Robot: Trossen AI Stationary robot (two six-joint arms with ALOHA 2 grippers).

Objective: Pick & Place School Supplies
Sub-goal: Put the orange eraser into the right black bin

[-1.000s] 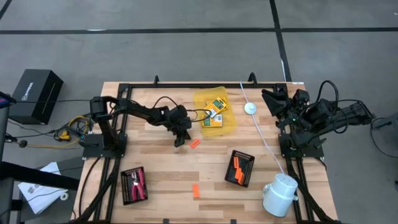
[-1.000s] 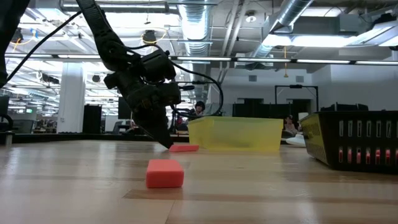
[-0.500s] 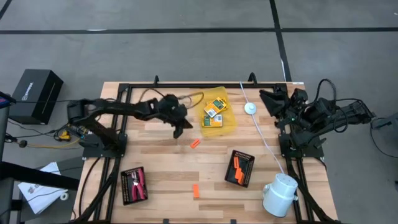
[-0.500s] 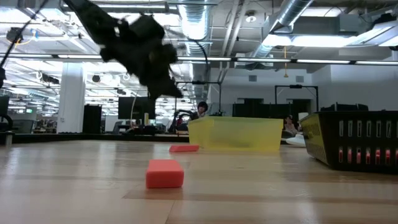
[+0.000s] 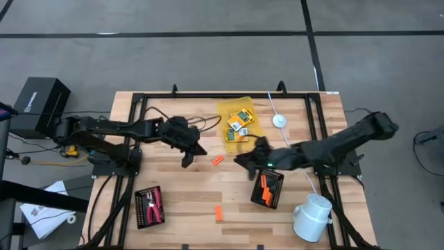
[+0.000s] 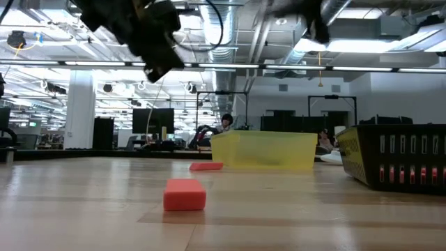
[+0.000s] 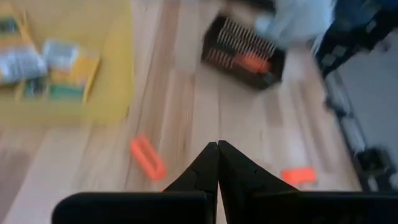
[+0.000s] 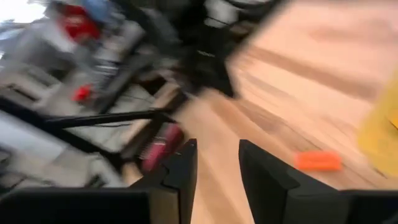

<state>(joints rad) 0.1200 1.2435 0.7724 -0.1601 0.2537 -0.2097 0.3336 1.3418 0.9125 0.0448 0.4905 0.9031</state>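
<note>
Two orange sticks lie flat on the wood: one [image 5: 217,160] near the yellow tray, one [image 5: 218,213] near the table's near edge. My left gripper [image 5: 187,160] hangs shut above the table, left of the first stick [image 7: 147,157]. My right gripper [image 5: 240,161] is open, stretched out to the right of that stick [image 8: 318,160]. Yellow-and-green card boxes [image 5: 238,127] lie in the translucent yellow tray [image 5: 255,142]. More orange sticks [image 5: 264,186] sit in a black tray. The red-handled pliers [image 5: 154,205] lie in another black tray.
A white cylinder [image 5: 312,217] stands at the table's near right corner, and a white cord runs from a small round piece [image 5: 278,121] down toward it. A black frame [image 5: 208,96] borders the table. An orange stick lies between the two black trays.
My left gripper has risen from beside the orange stick near the yellow tray and drawn back toward the table's left. The stick stays where it lay. My right arm has swung out from the right edge toward the table's middle, reaching toward that same stick.
</note>
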